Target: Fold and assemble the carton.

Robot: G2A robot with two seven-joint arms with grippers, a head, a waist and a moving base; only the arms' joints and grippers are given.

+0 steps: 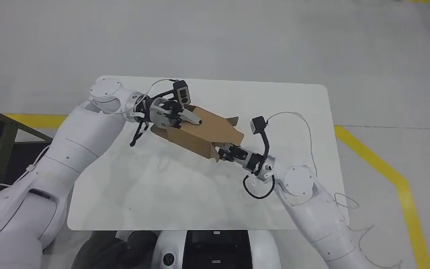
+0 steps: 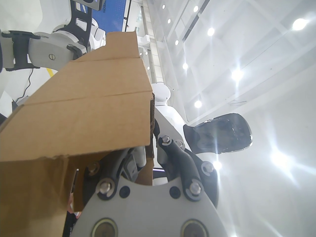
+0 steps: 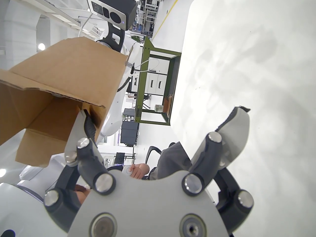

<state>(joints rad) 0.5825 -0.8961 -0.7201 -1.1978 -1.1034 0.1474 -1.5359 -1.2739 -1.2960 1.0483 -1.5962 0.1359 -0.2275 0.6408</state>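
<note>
I have a gripper at each end of the carton (image 1: 201, 131), which lies slantwise over the middle of the tabletop (image 1: 295, 107). Its near end is open and the flaps are not yet folded in. My right gripper (image 3: 160, 117) is spread wide, with one finger (image 3: 85, 124) touching the corner of that open end. My left gripper (image 1: 189, 117) is shut on the cardboard wall. Only my left gripper clamps the carton, so I judge that a push from one end could skid or swing the carton, or squash the tube flat. My right finger could also crumple or tear that rough-edged corner if it presses off the score line.
</note>
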